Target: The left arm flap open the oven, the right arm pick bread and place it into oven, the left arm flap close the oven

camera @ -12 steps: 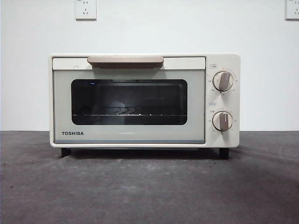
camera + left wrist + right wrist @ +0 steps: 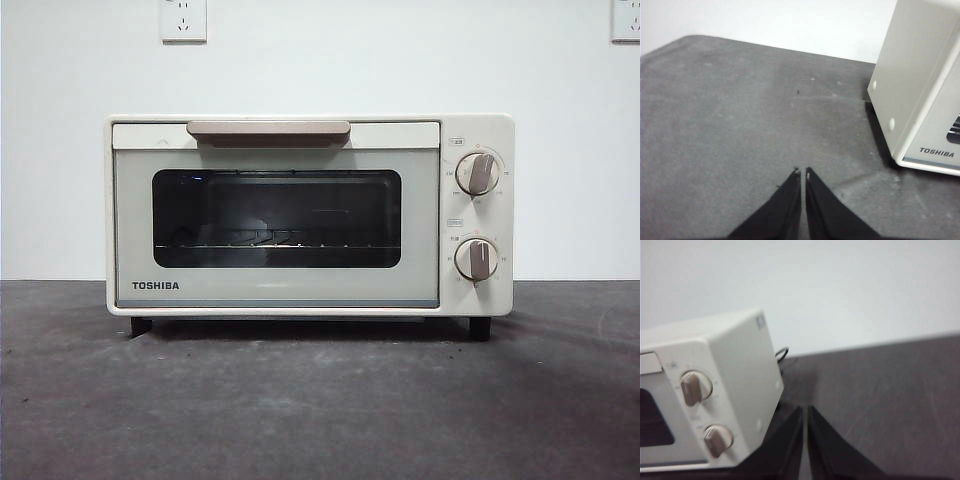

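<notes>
Presently, the record of the scene read as follows.

Oven: the oven (image 2: 310, 215) stood at the centre of the front view on the dark table (image 2: 320, 400), door shut, resting on its black feet.
Door handle: the beige bar handle (image 2: 268, 130) lay across the top edge of the door, in the upper middle of the frame, with nothing touching it.
Window: the dark glass window (image 2: 276, 218) showed only a wire rack inside; no loaf was visible behind it.
Knobs: two beige knobs (image 2: 477, 173) sat one above the other at the right of the front panel.
Bread: the bread did not appear in any view; its position could not be told.
Left gripper: the left gripper (image 2: 801, 174) hung over bare table, its jaws pressed almost together and holding nothing; the oven's corner lay at the right edge of the left wrist frame, apart from the jaws.
Right gripper: the right gripper (image 2: 805, 410) had its jaws closed to a thin slit, empty, low beside the oven's knob side, which filled the left of the right wrist frame.
Step in hand: by judgement, the first step, opening the door, had not begun.
Next move: the left gripper would need to reach the handle and pull the door downward.
</notes>
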